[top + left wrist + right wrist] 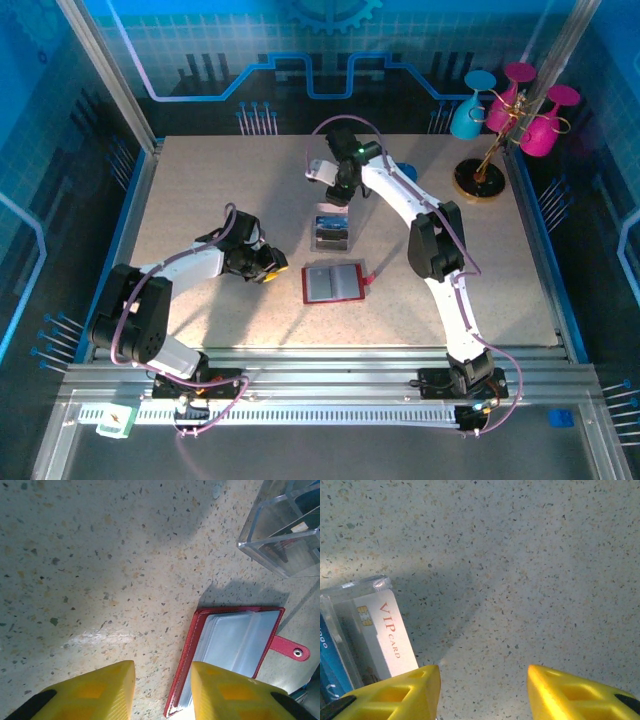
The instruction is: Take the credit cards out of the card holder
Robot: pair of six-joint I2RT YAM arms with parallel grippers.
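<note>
- The card holder (pixel 331 283) lies open and flat at the centre of the top view, its grey see-through pockets facing up, on the speckled table (pixel 200 180).
- In the left wrist view its red snap tab (pixel 290 649) sticks out at the right.
- The clear tray (pixel 332 232) sits just above the card holder in the top view, apart from it, with credit cards (pixel 331 225) inside.
- In the right wrist view, a pale VIP card (pixel 385 630) and a blue card (pixel 330 670) lie in the tray at the lower left.
- The left gripper (pixel 162 680) hangs just left of the card holder, its jaws partly apart with nothing held between them.
- The right gripper (pixel 485 680) is beside the tray's far end, its jaws about half open and holding nothing.
</note>
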